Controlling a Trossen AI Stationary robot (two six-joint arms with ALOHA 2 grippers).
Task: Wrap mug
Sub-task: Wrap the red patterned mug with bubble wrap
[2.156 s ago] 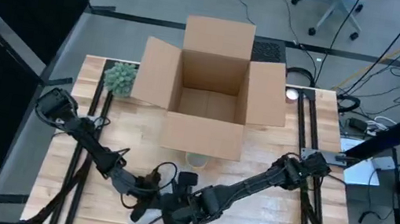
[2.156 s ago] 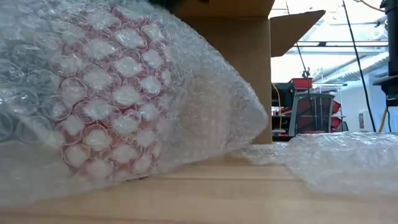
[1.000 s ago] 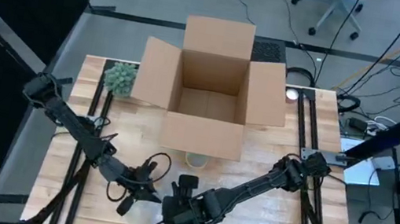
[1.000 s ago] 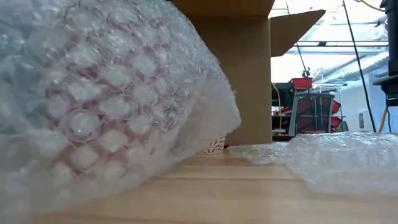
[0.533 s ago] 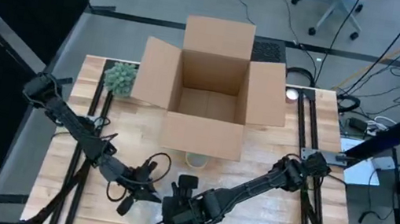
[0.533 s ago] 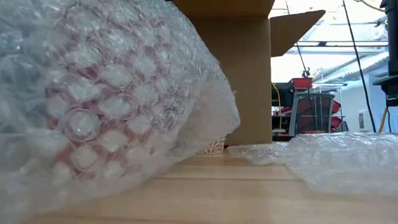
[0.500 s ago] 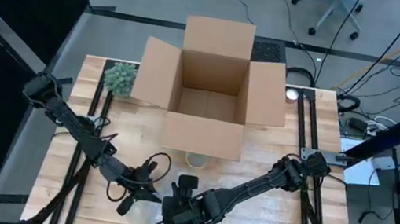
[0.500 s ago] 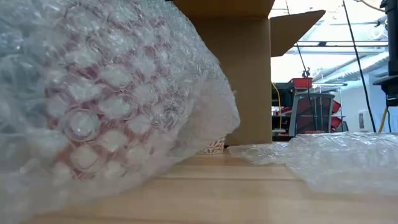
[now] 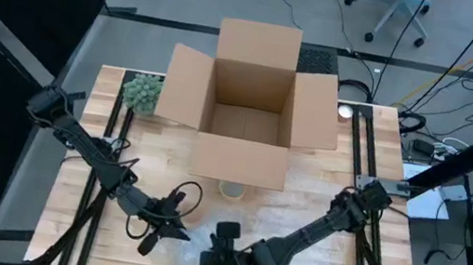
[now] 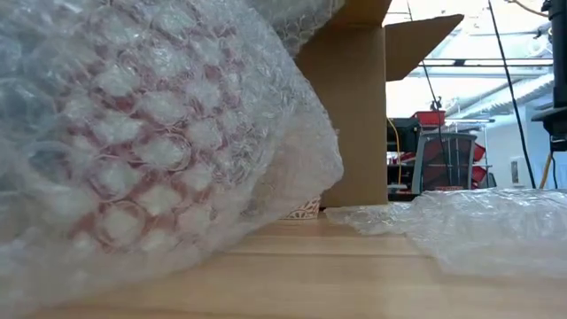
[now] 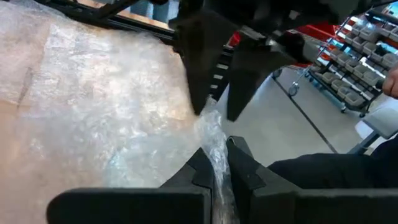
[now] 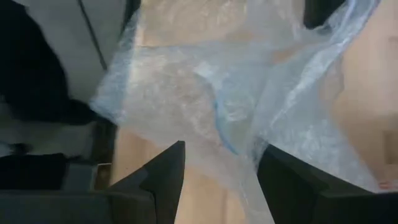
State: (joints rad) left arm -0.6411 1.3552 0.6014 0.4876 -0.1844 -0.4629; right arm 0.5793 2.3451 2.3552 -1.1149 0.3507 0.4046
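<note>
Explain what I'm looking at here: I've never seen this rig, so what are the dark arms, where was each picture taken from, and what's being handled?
Two dark robot arms work at a wooden table. The high view looks straight down: an open cardboard box at the back, a small plant beside it. The low view sits at table height, almost filled by a red mug bundled in bubble wrap. Each wrist view looks out past that arm's own fingers. The left gripper is shut on a twisted strand of the wrap. The right gripper is open, with wrap hanging between its fingers; in the high view it is at the table's front edge.
</note>
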